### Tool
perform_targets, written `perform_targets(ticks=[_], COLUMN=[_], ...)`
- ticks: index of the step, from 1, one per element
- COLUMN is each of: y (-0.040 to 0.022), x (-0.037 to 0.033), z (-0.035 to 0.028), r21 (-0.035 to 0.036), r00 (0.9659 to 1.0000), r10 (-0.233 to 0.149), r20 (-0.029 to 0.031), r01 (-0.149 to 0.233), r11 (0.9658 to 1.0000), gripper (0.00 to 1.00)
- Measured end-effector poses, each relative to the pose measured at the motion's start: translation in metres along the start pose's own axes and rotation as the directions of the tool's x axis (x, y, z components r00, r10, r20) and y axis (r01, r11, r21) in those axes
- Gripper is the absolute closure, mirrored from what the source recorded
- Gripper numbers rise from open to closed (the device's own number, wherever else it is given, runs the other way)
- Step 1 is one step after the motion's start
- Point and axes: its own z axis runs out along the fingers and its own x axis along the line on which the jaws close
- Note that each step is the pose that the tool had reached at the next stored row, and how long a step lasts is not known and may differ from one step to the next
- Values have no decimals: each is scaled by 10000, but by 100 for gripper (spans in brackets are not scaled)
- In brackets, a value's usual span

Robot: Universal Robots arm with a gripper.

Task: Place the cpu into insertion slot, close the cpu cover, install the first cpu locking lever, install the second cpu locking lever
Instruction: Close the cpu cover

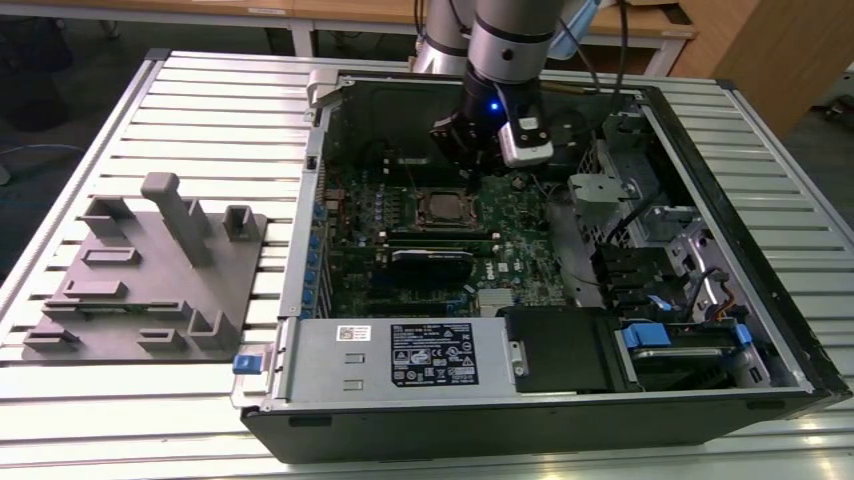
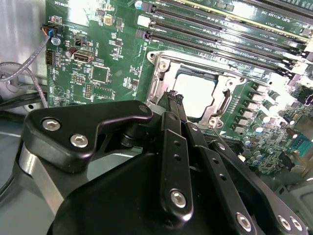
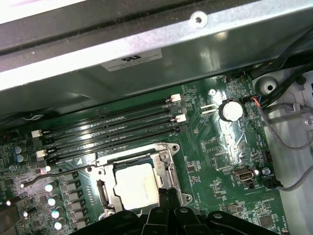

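The cpu point(image 3: 134, 186) lies with its silver-grey top up in the insertion slot point(image 1: 445, 208) on the green motherboard. The cpu cover point(image 3: 161, 155) is folded flat over it, its window framing the chip point(image 2: 195, 90). One thin locking lever point(image 3: 56, 176) sticks out sideways from the socket, away from the frame. My gripper point(image 3: 167, 195) is shut, its two fingers pressed together with nothing visible between them. Its tip point(image 2: 173, 97) sits at the edge of the socket frame, beside the chip. In the exterior view the gripper point(image 1: 461, 160) hangs just behind the socket.
The motherboard sits inside an open computer case point(image 1: 747, 200) lying on a slatted metal table. Long black memory slots point(image 3: 112, 129) run beside the socket. Cables point(image 3: 288, 152) and a drive bay point(image 1: 667, 340) crowd the exterior view's right. A grey fixture plate point(image 1: 147, 270) stands on the left.
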Motion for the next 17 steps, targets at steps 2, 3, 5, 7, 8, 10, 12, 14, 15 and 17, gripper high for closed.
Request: perform_targets(ticks=[2,3,5,7,8,10,12,14,15,17], y=[-6,-9,-17,-25,-28,-35,-35,-35,-36,-39], x=[21,34,62,91,104,124,127,127,129,142], z=[1,2,4,6,7,9,12,17,18,24], r21=[-1,-1,-2,-2,-2,0,4,7,12,11], r00=[10000,10000,10000,10000,10000,10000,9998,9989,9984,9979], r10=[0,0,0,-3,-11,-64,-223,-467,-561,-654], r20=[0,0,0,0,0,0,0,1,1,1], r01=[0,0,0,3,11,64,223,467,561,654], r11=[10000,10000,10000,10000,10000,10000,9998,9989,9984,9979], gripper=[89,89,89,89,89,89,89,89,89,89])
